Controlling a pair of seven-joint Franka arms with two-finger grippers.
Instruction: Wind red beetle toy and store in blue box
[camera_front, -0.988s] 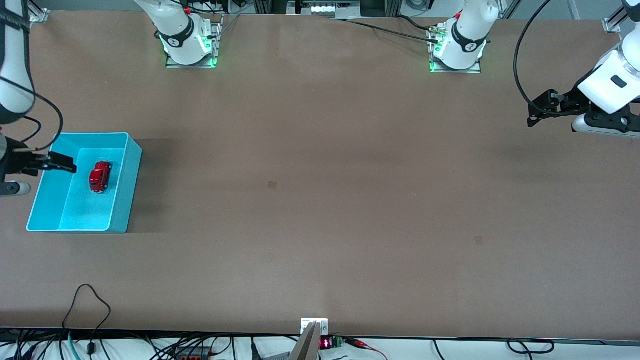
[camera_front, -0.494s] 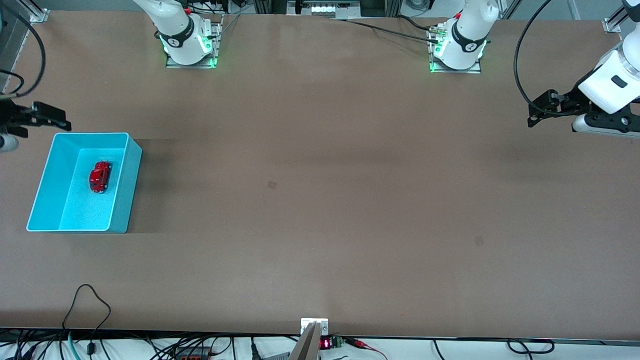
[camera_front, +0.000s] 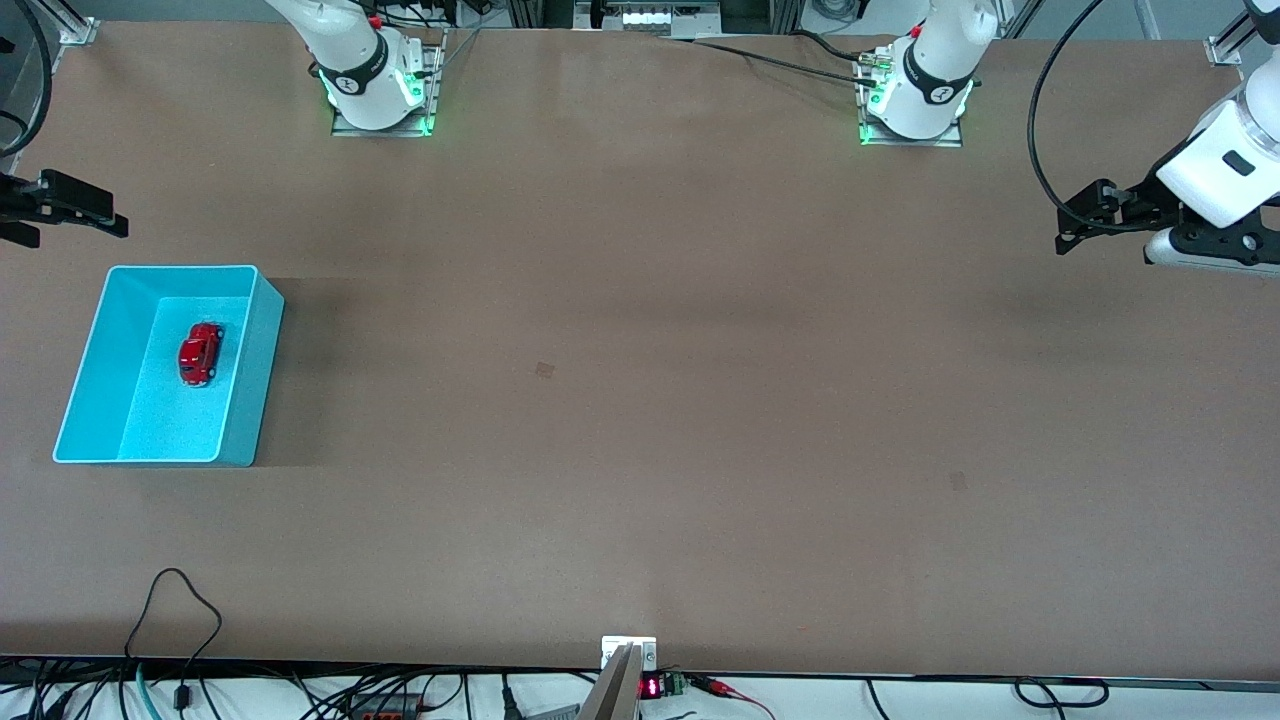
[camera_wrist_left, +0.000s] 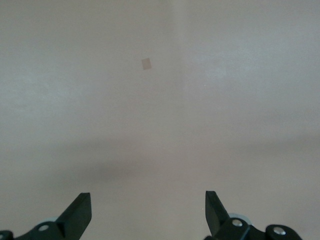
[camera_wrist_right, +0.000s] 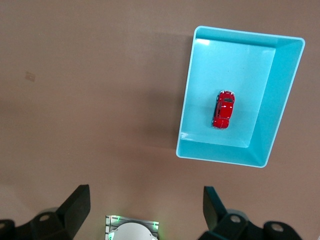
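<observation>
Your red beetle toy (camera_front: 200, 352) is sitting in the blue box (camera_front: 262, 340); the right gripper (camera_wrist_right: 145, 207), fingers apart, is hovering beside it; the left gripper (camera_wrist_left: 148, 212) is waiting, fingers apart.

White rounded arms (camera_front: 1225, 160) (black cables looping off them) end in black pincers, bases (camera_front: 380, 85) glowing green.

the beetle toy (camera_front: 200, 353) sits inside the box (camera_front: 90, 350), on its floor, away from the walls. the box stands on the desk (camera_front: 640, 400) at the right arm's end. the right gripper (camera_front: 75, 205) hangs over bare desk just beside the box; the left gripper (camera_front: 1075, 225) waits over the left arm's end.
</observation>
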